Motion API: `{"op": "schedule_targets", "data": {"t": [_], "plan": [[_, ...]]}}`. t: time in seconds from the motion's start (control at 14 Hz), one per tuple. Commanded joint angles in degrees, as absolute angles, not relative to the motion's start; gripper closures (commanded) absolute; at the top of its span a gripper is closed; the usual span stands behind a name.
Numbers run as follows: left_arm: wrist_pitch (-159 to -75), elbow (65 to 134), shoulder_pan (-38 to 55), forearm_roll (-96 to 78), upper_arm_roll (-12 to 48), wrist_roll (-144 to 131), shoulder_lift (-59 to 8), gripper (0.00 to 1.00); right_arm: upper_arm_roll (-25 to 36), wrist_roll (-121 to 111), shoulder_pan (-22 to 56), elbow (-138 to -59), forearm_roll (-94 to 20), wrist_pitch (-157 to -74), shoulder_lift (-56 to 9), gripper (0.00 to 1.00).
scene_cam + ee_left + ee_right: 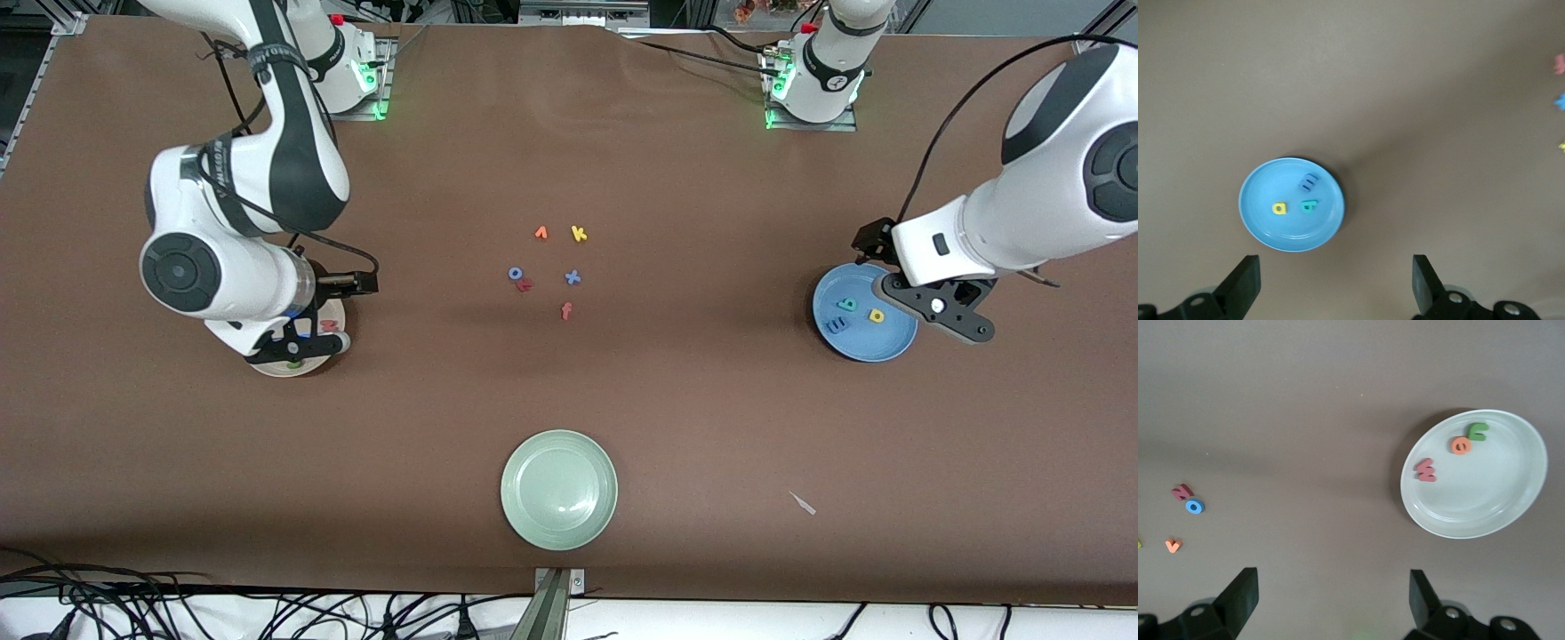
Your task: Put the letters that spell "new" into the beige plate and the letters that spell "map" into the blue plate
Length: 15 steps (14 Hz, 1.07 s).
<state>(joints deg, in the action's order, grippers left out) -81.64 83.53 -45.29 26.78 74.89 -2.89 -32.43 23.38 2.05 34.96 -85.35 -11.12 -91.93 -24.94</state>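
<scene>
The blue plate (pixel 893 342) lies at the left arm's end of the table. It holds the blue "m" (pixel 1309 181), the yellow looped letter (pixel 1279 209) and the teal looped letter (pixel 1309 205). My left gripper (pixel 1336 283) hangs open and empty over the plate's edge. The beige plate (pixel 1485 500) lies at the right arm's end and holds the green "n" (pixel 1478 431), the orange "e" (pixel 1461 445) and the pinkish-red "w" (pixel 1426 470). My right gripper (pixel 1331 600) hovers open and empty above it, hiding most of the plate in the front view.
Loose letters lie mid-table: an orange one (pixel 540 233), a yellow "k" (pixel 579 234), a blue "o" (pixel 515 274), a dark-red one (pixel 524 284), a blue "x" (pixel 573 277) and a pinkish-red "f" (pixel 565 310). A pale green plate (pixel 558 489) sits nearest the front camera. A small scrap (pixel 803 503) lies nearby.
</scene>
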Motion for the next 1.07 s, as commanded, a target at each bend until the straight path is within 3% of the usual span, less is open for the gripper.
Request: {"op": "schedule_targets", "data": {"t": [0.0,0.14,0.28,0.57,0.78,1.0], "plan": [[-80.51,79.30,-39.57,13.95,61.23,-3.69,-25.07,0.00,14.11,1.76,26.94,-87.80,-6.61,-91.06,-18.21,0.00],[-80.95,79.01,-33.70,1.38,47.36,-3.08,-20.42,0.00,6.71,1.50,19.63,-89.11,-3.53,-90.97,-14.17,0.00],[-80.86,79.45,-24.66,-6.48,32.59,-2.90,-15.93,0.00,5.45,0.70,17.32,-89.91,-2.20,-89.13,-10.74,0.00],[-84.53,81.55,-5.76,-6.77,10.43,-2.81,-10.39,0.00,4.83,0.62,12.49,-90.53,-2.29,-85.98,-4.14,0.00],[-90.07,87.51,3.32,-6.24,1.60,-3.07,-5.30,0.00,4.83,0.62,10.21,-90.18,-2.02,-81.23,-2.38,0.00],[-99.19,99.97,3.96,-5.02,0.35,-2.81,2.61,0.00,4.13,0.79,7.83,-90.09,-2.11,-81.47,-2.02,0.00]]}}
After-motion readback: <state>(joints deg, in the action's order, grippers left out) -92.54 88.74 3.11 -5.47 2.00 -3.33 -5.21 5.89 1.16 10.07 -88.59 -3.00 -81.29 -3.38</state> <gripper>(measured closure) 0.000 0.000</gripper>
